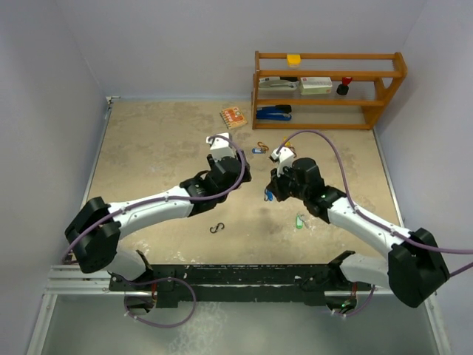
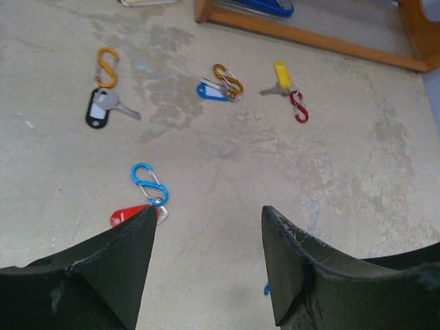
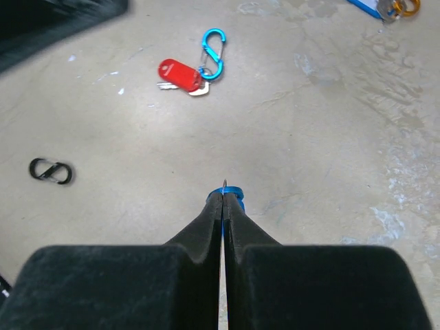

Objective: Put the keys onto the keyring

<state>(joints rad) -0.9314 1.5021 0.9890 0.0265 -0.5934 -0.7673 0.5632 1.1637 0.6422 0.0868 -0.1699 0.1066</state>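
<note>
The left hand [image 2: 207,216] hangs over the bare tabletop [image 2: 323,165] with its two fingers [image 2: 117,268] spread wide and nothing between them. Just past its left fingertip lies a red-tagged key [image 2: 130,214], with the lower end of a blue clip [image 2: 148,182] meeting it. Farther off, a black-tagged key [image 2: 103,110] lies just below an orange clip [image 2: 105,67]. A blue-tagged key [image 2: 212,91] touches a second orange clip [image 2: 228,79], and a yellow-tagged key [image 2: 280,74] lies against a red clip [image 2: 299,106], near the foot of the wooden shelf [image 2: 309,38]. The right hand [image 3: 223,196] is pressed fully closed, pinching a small blue thing [image 3: 232,191] at its very fingertips. Only a thin blue edge and a bit of metal show past the pads, so I cannot tell whether it is a clip or a key tag. In the overhead view it hangs from that hand above the middle of the tabletop, between the two arms. A green-tagged key [image 1: 299,220] lies on the tabletop near the right forearm, and a black clip [image 1: 216,228] lies alone nearer the arm bases, apart from every key.
</note>
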